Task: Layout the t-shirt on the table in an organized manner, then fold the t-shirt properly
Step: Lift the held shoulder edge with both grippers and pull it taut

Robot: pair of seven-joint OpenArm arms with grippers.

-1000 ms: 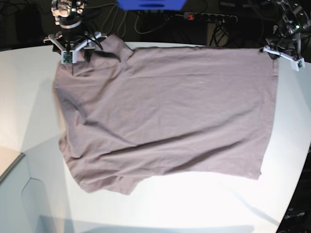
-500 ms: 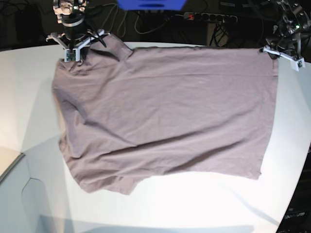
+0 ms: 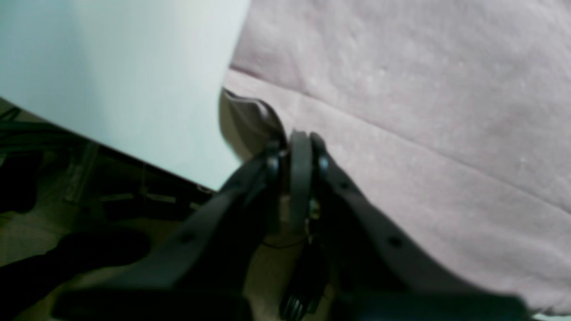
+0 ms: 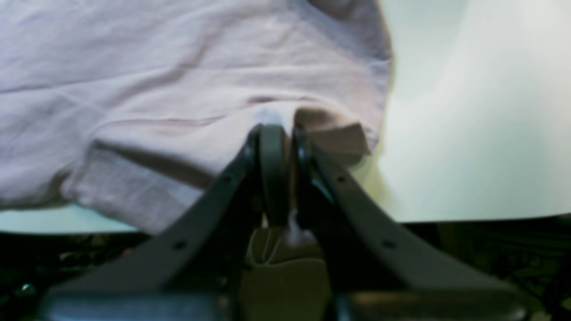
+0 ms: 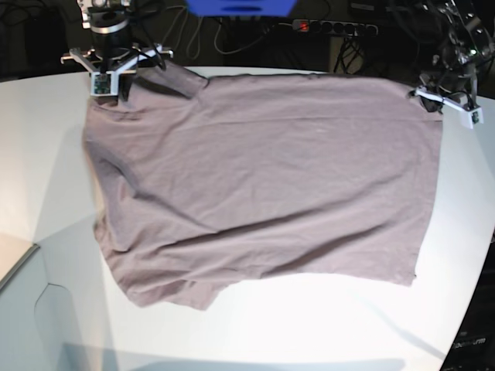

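Observation:
The mauve t-shirt [image 5: 263, 178] lies spread across the white table [image 5: 309, 325], neck and sleeves at the left and hem at the right. My right gripper [image 5: 116, 77] is at its far left corner. In the right wrist view that gripper [image 4: 274, 133] is shut on a bunched fold of the t-shirt [image 4: 178, 67]. My left gripper [image 5: 433, 93] is at the far right hem corner. The left wrist view shows the left gripper [image 3: 296, 142] shut, with the curled edge of the t-shirt [image 3: 401, 89] pinched at its tips.
Behind the table's far edge are a power strip [image 5: 332, 27], cables and a blue object [image 5: 240, 6]. The table edge curves away at the right [image 5: 472, 255]. A lower tan surface [image 5: 11, 255] shows at the left.
My right gripper has shut on the shirt's far left corner and drawn it up toward the table's far edge. The left gripper has shifted slightly, still shut.

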